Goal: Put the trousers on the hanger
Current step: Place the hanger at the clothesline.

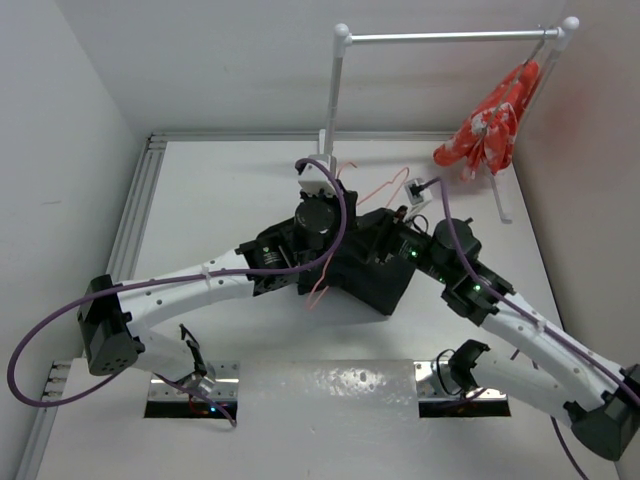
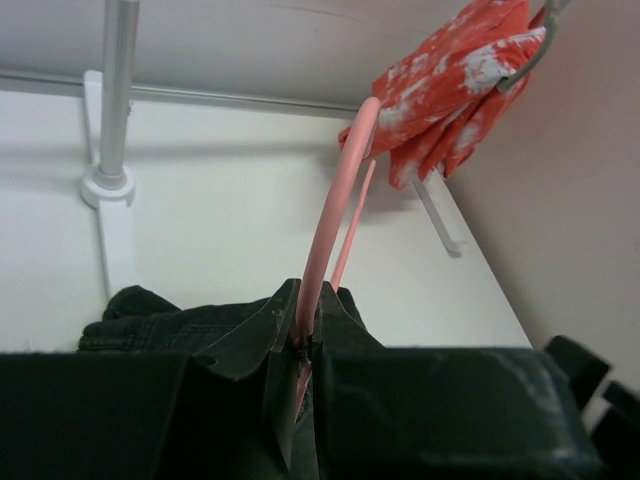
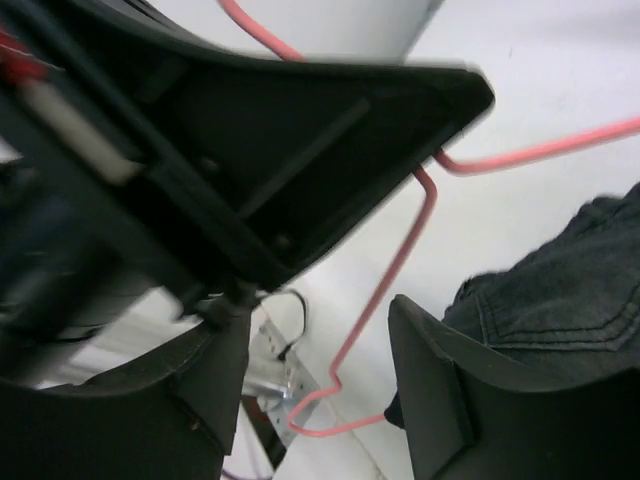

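In front of the white clothes rail (image 1: 450,37), the long black fabric trousers (image 2: 150,315) lie heaped on the table (image 1: 230,190), the left gripper (image 2: 305,335) clamped on the thin pale-pink wire hanger (image 2: 335,190), the right gripper (image 3: 320,390) with jaws apart near its wire.

Black trousers (image 1: 378,278) in a heap on the table (image 1: 220,200), pale-pink hanger (image 1: 320,288) alongside.

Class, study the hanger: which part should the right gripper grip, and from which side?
Probably the pink wire of the hanger, taken from the side by the open right gripper beside it: that stretch stands raised and exposed, while the left gripper pinches the hanger.
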